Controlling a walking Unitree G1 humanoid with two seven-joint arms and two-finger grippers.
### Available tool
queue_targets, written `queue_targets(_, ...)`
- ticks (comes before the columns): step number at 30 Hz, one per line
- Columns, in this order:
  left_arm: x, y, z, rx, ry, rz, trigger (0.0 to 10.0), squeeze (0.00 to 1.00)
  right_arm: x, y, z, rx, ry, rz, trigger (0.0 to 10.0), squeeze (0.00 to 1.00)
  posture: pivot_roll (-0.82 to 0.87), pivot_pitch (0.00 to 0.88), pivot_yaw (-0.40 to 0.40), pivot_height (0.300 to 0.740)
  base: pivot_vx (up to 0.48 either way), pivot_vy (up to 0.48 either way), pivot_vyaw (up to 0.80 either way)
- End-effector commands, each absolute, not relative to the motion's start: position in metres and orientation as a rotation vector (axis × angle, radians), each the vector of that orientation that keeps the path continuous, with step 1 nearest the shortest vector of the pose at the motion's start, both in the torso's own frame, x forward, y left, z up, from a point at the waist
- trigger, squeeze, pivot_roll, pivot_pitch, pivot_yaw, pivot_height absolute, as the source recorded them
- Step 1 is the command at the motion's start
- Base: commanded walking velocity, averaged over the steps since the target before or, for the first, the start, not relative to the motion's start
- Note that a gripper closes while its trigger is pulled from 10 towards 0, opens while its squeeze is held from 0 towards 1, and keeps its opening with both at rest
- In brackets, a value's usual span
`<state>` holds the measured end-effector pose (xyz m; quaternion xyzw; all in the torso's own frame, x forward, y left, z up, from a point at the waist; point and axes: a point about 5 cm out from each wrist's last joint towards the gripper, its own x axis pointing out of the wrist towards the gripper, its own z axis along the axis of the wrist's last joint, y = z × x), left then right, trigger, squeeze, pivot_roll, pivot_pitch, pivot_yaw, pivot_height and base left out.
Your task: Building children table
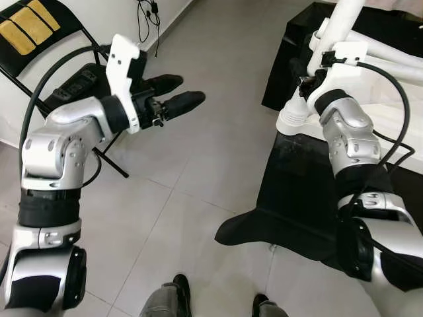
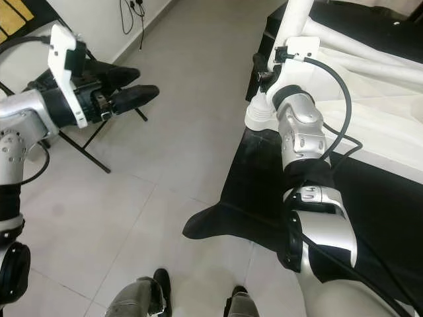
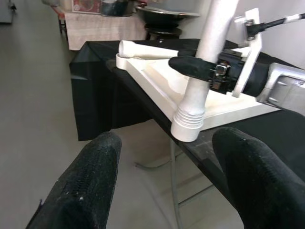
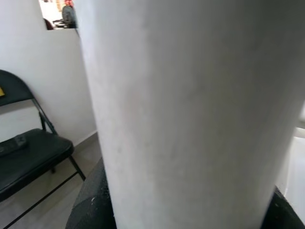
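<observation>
The white table leg (image 3: 209,62) is a smooth round tube with a ribbed, wider foot, standing upright at the corner of the white tabletop (image 3: 167,78) on the black-draped table (image 1: 304,205). The right gripper (image 3: 200,67) is clamped around it above the foot. The left gripper (image 1: 173,94) hangs well apart over the floor — fingers spread, holding nothing.

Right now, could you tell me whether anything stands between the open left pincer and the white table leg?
Nothing visible does. The left pincer hovers open over bare floor, facing the white table leg, which the right pincer grips at the edge of the black-covered table.
</observation>
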<state>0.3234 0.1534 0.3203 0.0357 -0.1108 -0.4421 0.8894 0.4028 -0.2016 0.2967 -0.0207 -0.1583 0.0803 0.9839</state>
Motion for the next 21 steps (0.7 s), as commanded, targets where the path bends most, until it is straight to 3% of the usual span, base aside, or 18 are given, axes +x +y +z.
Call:
queue_targets(1,0.318,0.157,0.318,0.068,-0.238,-0.904,10.0,0.0,0.404,-0.196,0.275,-0.057,-0.236,0.211,10.0,0.0,-0.01,0.246,0.025,0.74,0.0,0.0,0.0)
queue_targets(6,0.314,0.159,0.315,0.057,-0.234,-0.888,10.0,0.0,0.405,-0.196,0.277,-0.066,-0.237,0.213,10.0,0.0,-0.01,0.243,0.021,0.74,0.0,0.0,0.0)
queue_targets(7,0.312,0.159,0.313,0.05,-0.232,-0.878,10.0,0.0,0.406,-0.197,0.279,-0.052,-0.241,0.23,10.0,1.0,-0.01,0.241,0.021,0.74,0.0,0.0,0.0)
queue_targets(18,0.308,0.159,0.313,0.039,-0.231,-0.867,10.0,0.0,0.408,-0.199,0.286,-0.027,-0.253,0.228,10.0,1.0,-0.01,0.233,0.019,0.74,0.0,0.0,0.0)
queue_targets(19,0.307,0.158,0.313,0.041,-0.23,-0.869,10.0,0.0,0.407,-0.198,0.291,-0.011,-0.27,0.261,10.0,0.0,0.0,0.231,0.018,0.74,0.0,0.0,0.0)
queue_targets(21,0.306,0.157,0.314,0.043,-0.229,-0.871,10.0,0.0,0.407,-0.198,0.298,0.009,-0.291,0.303,10.0,0.0,0.0,0.231,0.018,0.74,0.0,0.0,0.0)
